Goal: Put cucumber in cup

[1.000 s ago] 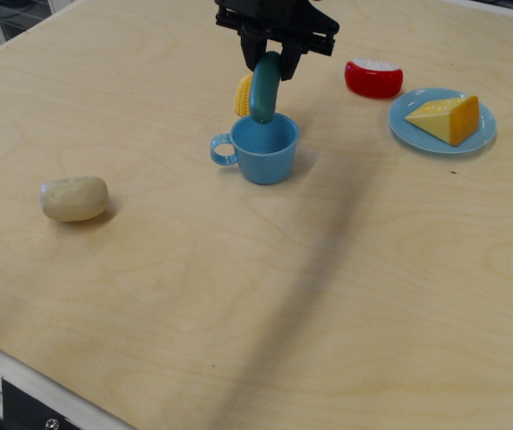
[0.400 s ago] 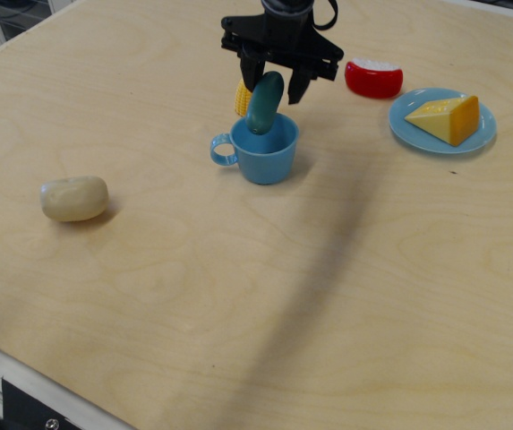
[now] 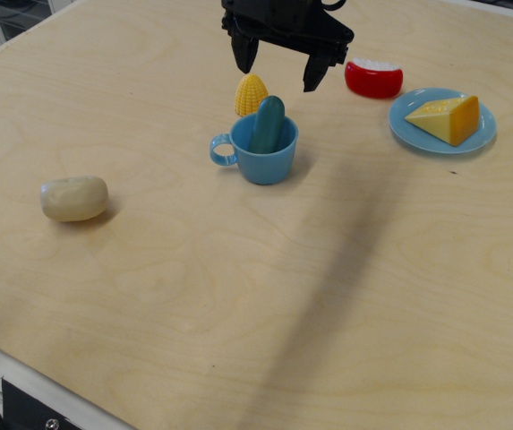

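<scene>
We start at the near-left of the tabletop (image 3: 238,296), well away from the hand: a beige potato-like lump (image 3: 74,198) lies there alone on the pale wood. Closer in, just below the hand, stands the cup (image 3: 263,149), light blue, loop handle turned left. The cucumber (image 3: 267,124) is in it, lower end down inside, upper end leaning up and out over the far rim. Just behind the cup, under the hand's left finger, a yellow corn piece (image 3: 251,95) stands upright. The hand (image 3: 279,67) hangs above the cup, fingers spread wide, nothing between them, clear of the cucumber's top. To the right of the hand a red piece with a white top (image 3: 373,78) lies flat. Farther right, a light blue plate (image 3: 417,133) carries a yellow cheese wedge (image 3: 446,116).
</scene>
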You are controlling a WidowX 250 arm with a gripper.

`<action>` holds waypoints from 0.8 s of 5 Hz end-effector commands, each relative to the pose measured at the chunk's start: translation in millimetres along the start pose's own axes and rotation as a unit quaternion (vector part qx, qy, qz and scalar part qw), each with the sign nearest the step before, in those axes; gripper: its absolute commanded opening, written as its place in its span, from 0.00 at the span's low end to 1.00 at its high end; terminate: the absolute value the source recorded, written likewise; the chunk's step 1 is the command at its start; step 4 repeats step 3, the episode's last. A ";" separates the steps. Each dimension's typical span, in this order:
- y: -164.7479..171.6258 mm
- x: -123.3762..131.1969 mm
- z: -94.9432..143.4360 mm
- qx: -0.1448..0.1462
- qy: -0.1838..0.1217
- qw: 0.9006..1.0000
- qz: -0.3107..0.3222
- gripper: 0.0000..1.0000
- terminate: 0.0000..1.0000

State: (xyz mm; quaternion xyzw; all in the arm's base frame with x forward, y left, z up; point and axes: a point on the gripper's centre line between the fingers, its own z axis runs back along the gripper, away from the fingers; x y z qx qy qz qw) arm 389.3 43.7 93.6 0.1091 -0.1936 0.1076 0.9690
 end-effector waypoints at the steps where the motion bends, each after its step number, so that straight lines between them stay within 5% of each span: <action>1: 10.8 -1.4 49.2 -0.009 -0.011 1.000 0.022 1.00 0.00; 2: 10.8 -1.4 49.2 -0.009 -0.011 1.000 0.022 1.00 0.00; 3: 10.8 -1.4 49.2 -0.009 -0.011 1.000 0.022 1.00 1.00; 4: 10.8 -1.4 49.2 -0.009 -0.011 1.000 0.022 1.00 1.00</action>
